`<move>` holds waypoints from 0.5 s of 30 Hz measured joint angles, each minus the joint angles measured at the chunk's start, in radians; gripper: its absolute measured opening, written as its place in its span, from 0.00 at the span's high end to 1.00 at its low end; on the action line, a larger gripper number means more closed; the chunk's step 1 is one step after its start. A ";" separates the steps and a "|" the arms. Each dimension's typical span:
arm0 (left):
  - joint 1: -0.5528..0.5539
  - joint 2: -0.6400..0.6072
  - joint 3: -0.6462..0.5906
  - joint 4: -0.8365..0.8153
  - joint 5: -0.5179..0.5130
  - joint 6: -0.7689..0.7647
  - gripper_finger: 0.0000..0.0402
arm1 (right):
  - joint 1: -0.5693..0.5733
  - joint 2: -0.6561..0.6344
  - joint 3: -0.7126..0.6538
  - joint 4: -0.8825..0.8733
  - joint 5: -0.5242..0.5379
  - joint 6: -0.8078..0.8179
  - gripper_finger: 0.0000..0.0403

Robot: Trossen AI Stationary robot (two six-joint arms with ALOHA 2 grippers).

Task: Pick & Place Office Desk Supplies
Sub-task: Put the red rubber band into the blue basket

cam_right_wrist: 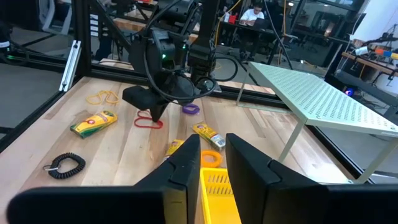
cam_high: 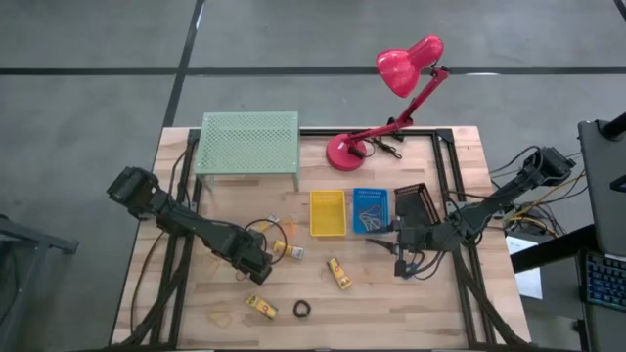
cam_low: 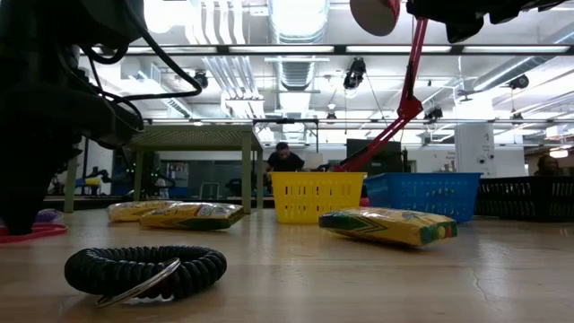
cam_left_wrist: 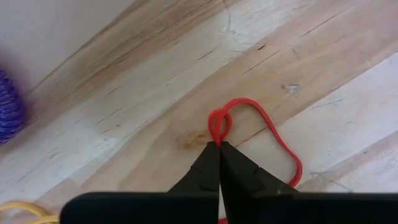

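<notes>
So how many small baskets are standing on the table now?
3, in one row near the table's middle: the yellow basket, the blue basket right of it, and the dark basket at the right end.

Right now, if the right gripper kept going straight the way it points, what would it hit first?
Most likely the left arm, across the table from the right gripper with its fingers apart; depth is hard to judge, but it should pass over the yellow basket's rim.

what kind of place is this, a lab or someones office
Most likely a robotics lab or workshop, not an office: a wooden table framed by metal rails, more benches behind it, a person working at one, and an industrial ceiling with strip lights.
</notes>
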 joint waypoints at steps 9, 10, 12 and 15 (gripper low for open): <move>-0.002 -0.084 0.024 -0.056 -0.032 0.004 1.00 | 0.000 0.000 0.000 0.000 0.000 0.000 0.79; -0.004 -0.099 0.026 -0.063 -0.046 0.007 1.00 | 0.000 0.000 0.000 0.000 0.000 0.000 0.79; -0.004 -0.137 0.026 -0.065 -0.075 0.008 1.00 | 0.000 0.000 0.000 0.000 0.000 0.000 0.78; -0.004 -0.197 0.027 -0.062 -0.145 0.012 1.00 | 0.000 0.000 0.000 0.000 0.000 0.000 0.78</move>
